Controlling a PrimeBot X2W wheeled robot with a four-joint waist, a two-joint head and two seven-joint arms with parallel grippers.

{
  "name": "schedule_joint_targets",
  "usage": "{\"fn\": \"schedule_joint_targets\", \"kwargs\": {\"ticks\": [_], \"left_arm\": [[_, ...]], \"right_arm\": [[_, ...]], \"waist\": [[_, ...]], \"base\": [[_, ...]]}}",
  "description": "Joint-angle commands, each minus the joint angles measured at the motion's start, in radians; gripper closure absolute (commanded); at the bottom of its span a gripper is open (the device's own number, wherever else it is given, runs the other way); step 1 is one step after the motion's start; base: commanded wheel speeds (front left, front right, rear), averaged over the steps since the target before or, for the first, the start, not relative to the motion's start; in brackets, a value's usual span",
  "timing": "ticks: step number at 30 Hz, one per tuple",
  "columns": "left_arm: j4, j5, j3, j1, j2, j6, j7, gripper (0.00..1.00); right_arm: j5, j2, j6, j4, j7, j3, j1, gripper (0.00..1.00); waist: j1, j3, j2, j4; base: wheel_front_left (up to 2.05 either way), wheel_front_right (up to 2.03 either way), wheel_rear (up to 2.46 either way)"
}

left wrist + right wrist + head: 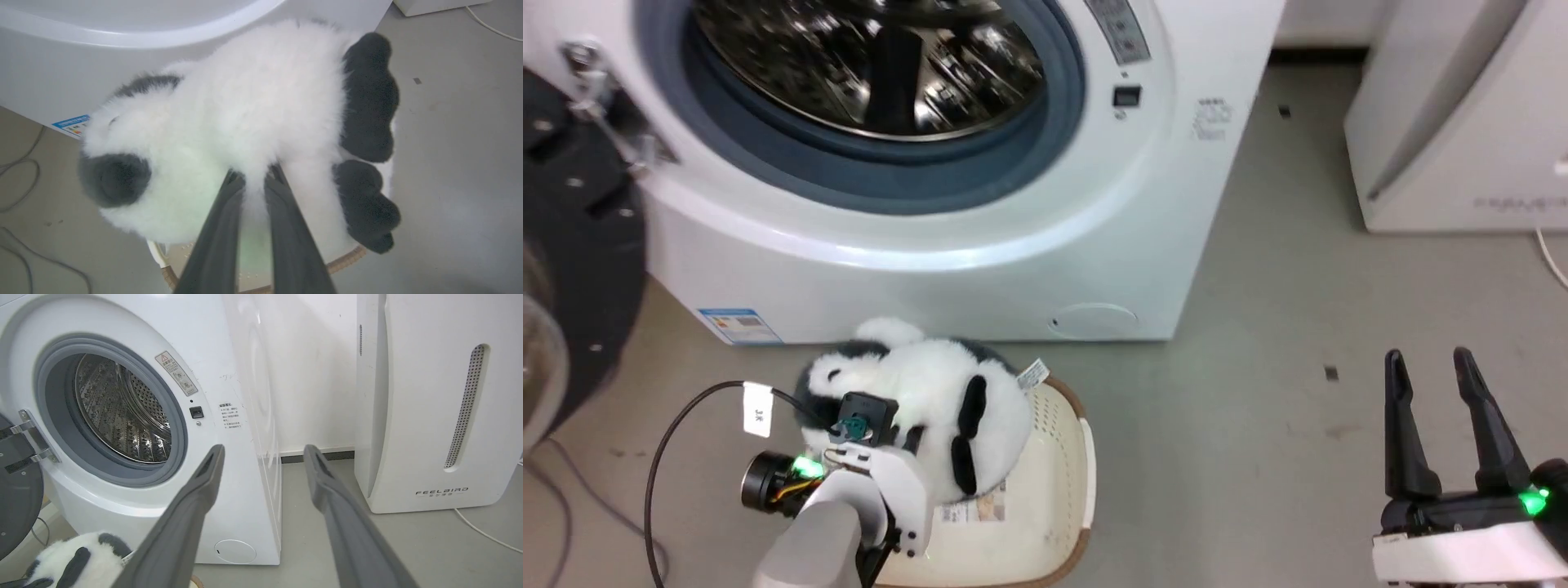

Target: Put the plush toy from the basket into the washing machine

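The fluffy white panda plush toy (931, 392) with black limbs hangs just above the cream basket (1062, 490), in front of the washing machine (1029, 245). My left gripper (255, 179) is shut on the plush toy's (261, 102) white fur, its fingertips sunk into the pile. The basket's brown rim (347, 259) shows below the toy. The machine's steel drum (874, 65) stands open, its black-rimmed door (572, 245) swung out to the left. My right gripper (1429, 367) is open over bare floor at the lower right, holding nothing; its wrist view faces the gap between the machine and the white appliance.
A white FEELBIRD appliance (433, 408) stands to the right of the machine, with a white cable (486, 535) on the floor beside it. Dark cables (654, 457) trail over the floor at the left. Grey floor lies between the basket and my right gripper.
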State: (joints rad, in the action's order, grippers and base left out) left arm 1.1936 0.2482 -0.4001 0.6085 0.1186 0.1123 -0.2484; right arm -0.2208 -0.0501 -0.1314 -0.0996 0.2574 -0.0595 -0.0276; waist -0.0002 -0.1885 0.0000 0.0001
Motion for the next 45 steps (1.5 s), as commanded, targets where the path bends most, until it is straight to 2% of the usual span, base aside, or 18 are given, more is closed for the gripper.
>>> {"fn": "schedule_joint_targets", "kwargs": {"ticks": [1, 7, 12, 20, 26, 33, 35, 45], "left_arm": [[-0.019, -0.001, 0.002, -0.010, 0.005, -0.010, -0.011, 1.00], [-0.235, -0.014, 0.030, -0.052, 0.027, -0.070, -0.013, 1.00], [-0.387, -0.021, 0.068, -0.075, 0.045, -0.104, -0.013, 1.00], [-0.521, -0.035, 0.146, -0.012, 0.063, -0.152, -0.013, 1.00], [-0.548, -0.051, 0.200, 0.108, 0.087, -0.172, -0.013, 1.00], [-0.535, -0.069, 0.268, 0.300, 0.152, -0.187, -0.013, 1.00], [-0.509, -0.081, 0.288, 0.414, 0.195, -0.193, -0.013, 1.00], [-0.421, -0.101, 0.322, 0.695, 0.310, -0.192, -0.013, 1.00]], "right_arm": [[0.001, 0.000, 0.001, 0.003, 0.004, -0.001, -0.013, 0.00], [0.003, 0.000, 0.001, 0.001, 0.004, -0.001, -0.024, 0.00], [0.001, 0.000, 0.001, -0.005, 0.004, 0.008, -0.020, 0.00], [-0.008, 0.000, 0.001, -0.015, 0.004, 0.016, 0.026, 0.00], [-0.019, 0.000, 0.001, -0.024, 0.004, 0.028, 0.081, 0.00], [-0.051, 0.000, 0.001, -0.033, 0.004, 0.046, 0.155, 0.00], [-0.074, 0.000, 0.001, -0.037, 0.004, 0.056, 0.189, 0.00], [-0.131, 0.000, 0.001, -0.046, 0.004, 0.067, 0.245, 0.00]], "waist": [[0.0002, 0.027, 0.0000, 0.023], [0.0002, 0.044, 0.0000, 0.029], [0.0002, 0.033, 0.0000, 0.014], [0.0002, -0.048, 0.0000, -0.035], [0.0002, -0.154, 0.0000, -0.092], [0.0002, -0.301, 0.0000, -0.176], [0.0002, -0.373, 0.0000, -0.224], [0.0002, -0.518, 0.0000, -0.320]], "base": [[0.00, 0.00, 0.00], [0.00, 0.00, 0.00], [0.00, 0.00, 0.00], [0.00, 0.00, 0.00], [0.00, 0.00, 0.00], [0.00, 0.00, 0.00], [0.00, 0.00, 0.00], [0.00, 0.00, 0.00]]}}
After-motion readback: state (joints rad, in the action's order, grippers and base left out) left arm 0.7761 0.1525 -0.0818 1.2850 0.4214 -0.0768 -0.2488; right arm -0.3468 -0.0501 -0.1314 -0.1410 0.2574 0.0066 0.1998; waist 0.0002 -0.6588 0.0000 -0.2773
